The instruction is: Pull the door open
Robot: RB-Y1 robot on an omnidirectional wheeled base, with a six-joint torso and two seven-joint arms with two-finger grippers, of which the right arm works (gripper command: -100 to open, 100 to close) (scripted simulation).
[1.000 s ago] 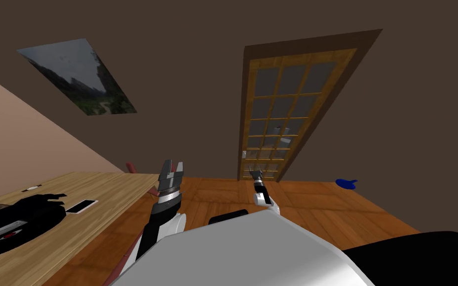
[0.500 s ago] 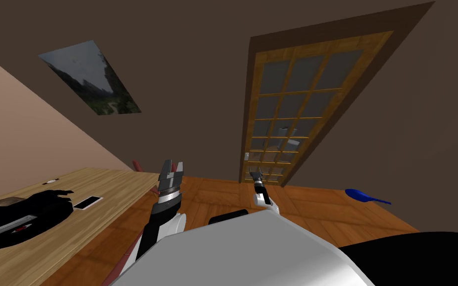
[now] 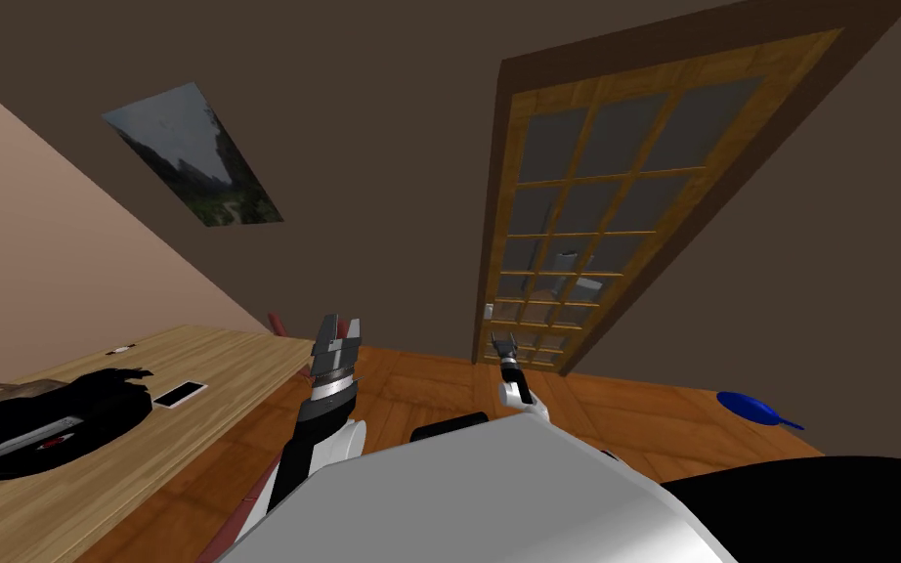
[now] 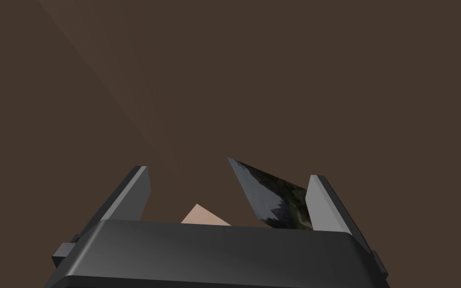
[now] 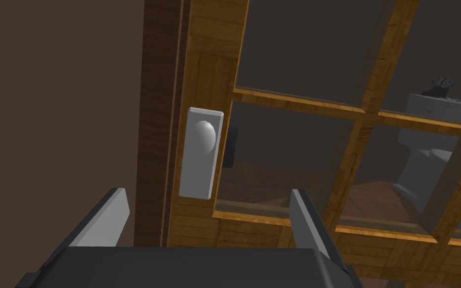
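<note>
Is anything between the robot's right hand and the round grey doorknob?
Nothing. In the right wrist view only bare air separates the open right gripper from the round grey knob on the wooden glass-paned door.

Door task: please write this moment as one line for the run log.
phase: pre-grasp | door: shut | right gripper: open, facing knob, no contact | left gripper: open, empty

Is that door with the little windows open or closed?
Shut. The door sits flat inside its dark frame, and its edge by the knob is tight against the frame, with no gap.
</note>
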